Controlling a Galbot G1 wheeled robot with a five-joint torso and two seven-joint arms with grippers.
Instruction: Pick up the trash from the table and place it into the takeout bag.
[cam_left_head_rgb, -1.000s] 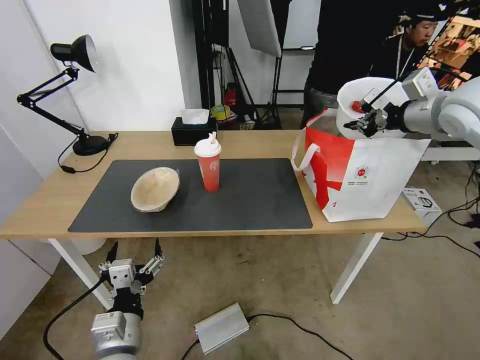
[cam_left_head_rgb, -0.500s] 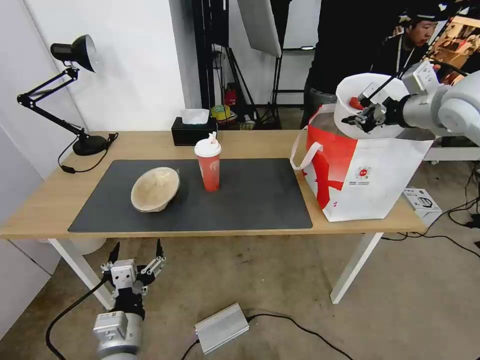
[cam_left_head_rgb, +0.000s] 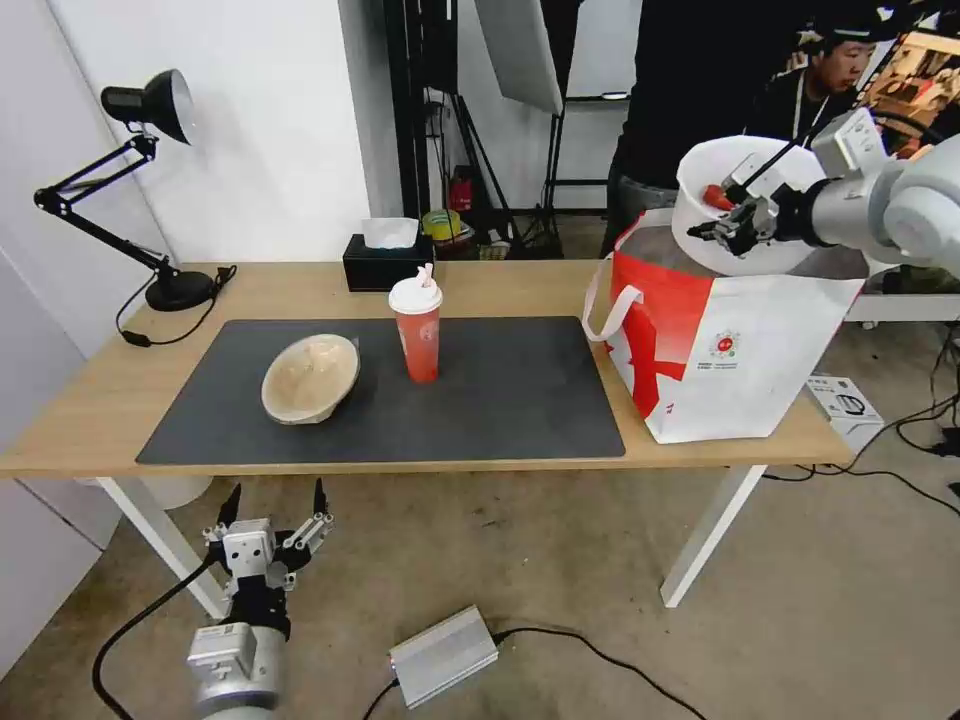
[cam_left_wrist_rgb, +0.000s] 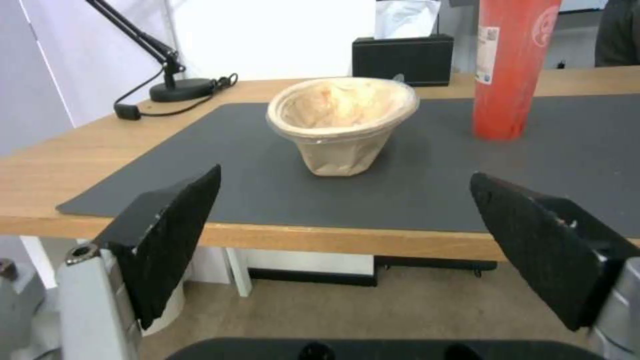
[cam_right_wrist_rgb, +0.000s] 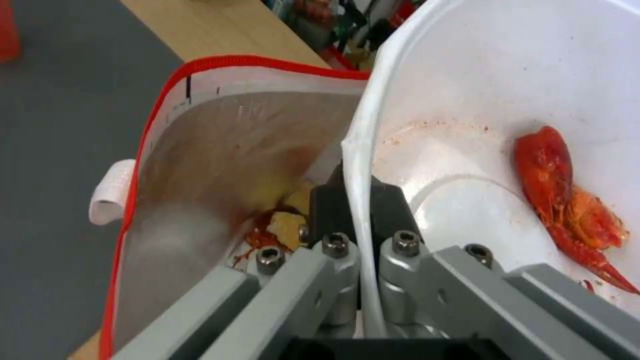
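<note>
— Up on the right, over the takeout bag (cam_left_head_rgb: 735, 355)?
— Right gripper (cam_left_head_rgb: 728, 228), pinching the rim of the white bowl (cam_left_head_rgb: 735, 200), tilted above the open top. Red crayfish shell (cam_right_wrist_rgb: 567, 192) inside.

— On the table (cam_left_head_rgb: 90, 400)?
— Beige bowl (cam_left_head_rgb: 310, 377) and red cup (cam_left_head_rgb: 417, 325), apart on the dark mat (cam_left_head_rgb: 500, 390). Lots of bare mat between cup and bag. Bag close to the right edge.

— Down low on the left?
— Left gripper (cam_left_head_rgb: 272, 500), fingers spread wide, below the near table edge.

— Far side?
— Tissue box (cam_left_head_rgb: 385, 262), desk lamp (cam_left_head_rgb: 150, 105).
</note>
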